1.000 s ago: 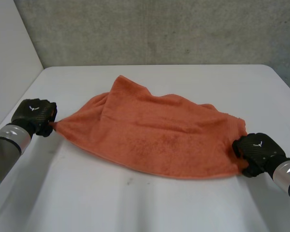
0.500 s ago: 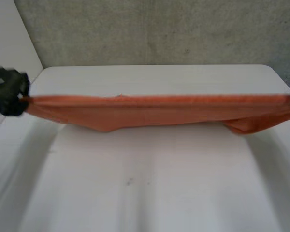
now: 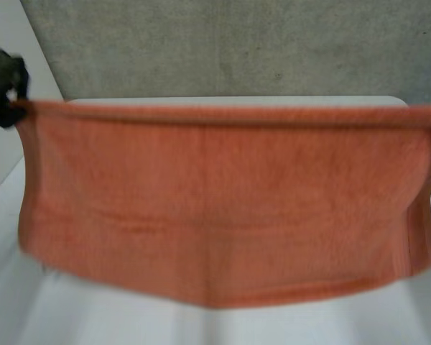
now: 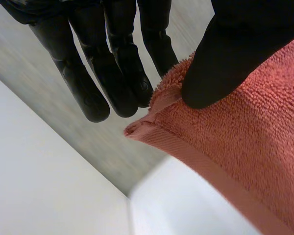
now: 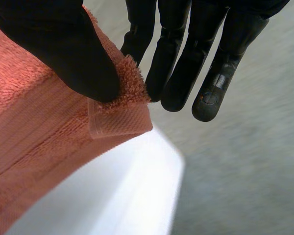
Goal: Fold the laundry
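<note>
Towel (image 3: pixel 215 201) now higher, between robot hands (image 4: pixel 235 49) (image 5: pixel 63 44)

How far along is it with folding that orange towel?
Early on. Done: the towel is picked up and hangs spread wide between the two hands. In hand: the left hand pinches one top corner between thumb and fingers, and the right hand pinches the other top corner. Left: the folding itself, then laying the towel down on the table.
</note>
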Available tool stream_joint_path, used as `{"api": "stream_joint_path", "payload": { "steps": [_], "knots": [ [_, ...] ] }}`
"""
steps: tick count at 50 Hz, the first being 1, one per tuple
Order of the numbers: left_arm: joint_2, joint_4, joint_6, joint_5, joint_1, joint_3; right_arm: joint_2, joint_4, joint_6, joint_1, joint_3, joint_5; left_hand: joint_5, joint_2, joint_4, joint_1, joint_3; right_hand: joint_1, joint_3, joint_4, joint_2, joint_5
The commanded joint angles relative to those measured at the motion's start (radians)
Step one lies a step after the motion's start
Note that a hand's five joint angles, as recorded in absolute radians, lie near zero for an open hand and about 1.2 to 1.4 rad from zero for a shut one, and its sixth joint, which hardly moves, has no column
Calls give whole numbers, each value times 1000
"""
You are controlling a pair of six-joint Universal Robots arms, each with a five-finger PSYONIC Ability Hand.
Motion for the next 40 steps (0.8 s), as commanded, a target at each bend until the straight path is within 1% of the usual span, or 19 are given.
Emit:
{"api": "stream_joint_path", "payload": {
  "steps": [1, 2, 3, 5, 6, 7, 10, 12, 15, 17, 18, 19, 21, 23, 25, 26, 32, 34, 40],
  "knots": [
    [-330, 1, 17, -94, -81, 93, 298, -18, -66, 136, -38, 151, 268, 199, 201, 269, 203, 428, 216, 205, 224, 246],
    [-392, 4, 35, -125, -98, 131, 351, -34, -64, 153, -79, 183, 268, 199, 201, 269, 203, 428, 216, 205, 224, 246],
    [-459, 4, 71, -151, -119, 191, 352, -35, -64, 153, -79, 184, 268, 199, 201, 269, 203, 428, 216, 205, 224, 246],
    [-519, 8, 111, -168, -141, 260, 450, -93, -57, 184, -168, 234, 268, 199, 201, 269, 203, 428, 216, 205, 224, 246],
    [-558, 11, 145, -182, -155, 313, 450, -93, -57, 184, -168, 234, 268, 199, 201, 269, 203, 428, 216, 205, 224, 246],
    [-595, 15, 176, -195, -169, 385, 522, -154, -46, 219, -315, 289, 268, 199, 201, 269, 203, 428, 216, 205, 224, 246],
    [-609, 75, 196, -214, -193, 535, 539, -203, -17, 238, -447, 335, 268, 199, 201, 269, 203, 428, 216, 205, 224, 246],
    [-600, 151, 189, -218, -204, 587, 539, -295, 44, 249, -567, 374, 268, 199, 201, 269, 203, 428, 216, 205, 224, 246],
    [-497, 427, 146, -254, -213, 625, 513, -463, 130, 249, -636, 386, 268, 199, 201, 269, 203, 428, 216, 205, 224, 246],
    [-475, 475, 132, -263, -213, 624, 493, -501, 149, 247, -633, 388, 268, 199, 201, 269, 203, 428, 216, 205, 224, 246],
    [-459, 521, 120, -269, -212, 621, 420, -565, 175, 245, -600, 386, 268, 199, 201, 269, 203, 428, 216, 205, 224, 246],
    [-439, 572, 95, -275, -209, 615, 389, -567, 175, 247, -579, 386, 268, 199, 201, 269, 203, 428, 216, 205, 224, 246],
    [-434, 571, 84, -275, -209, 612, 348, -558, 173, 247, -540, 382, 268, 199, 201, 269, 203, 428, 216, 205, 224, 246],
    [-428, 490, 48, -271, -206, 570, 326, -542, 173, 245, -472, 369, 268, 199, 201, 269, 203, 428, 216, 205, 224, 246],
    [-428, 476, 41, -269, -204, 553, 327, -536, 173, 244, -452, 362, 268, 199, 201, 269, 203, 428, 216, 205, 224, 246],
    [-428, 460, 31, -263, -202, 512, 329, -515, 176, 242, -385, 331, 268, 199, 201, 269, 203, 428, 216, 205, 224, 246],
    [-440, 480, 0, -238, -199, 354, 331, -504, 176, 244, -237, 263, 268, 199, 201, 269, 203, 428, 216, 205, 224, 246],
    [-466, 509, -2, -229, -199, 276, 355, -510, 181, 245, -159, 247, 268, 199, 201, 269, 203, 428, 216, 205, 224, 246],
    [-573, 532, 0, -226, -201, 184, 501, -503, 175, 255, -116, 254, 268, 199, 201, 269, 203, 428, 216, 205, 224, 246]
  ]
}}
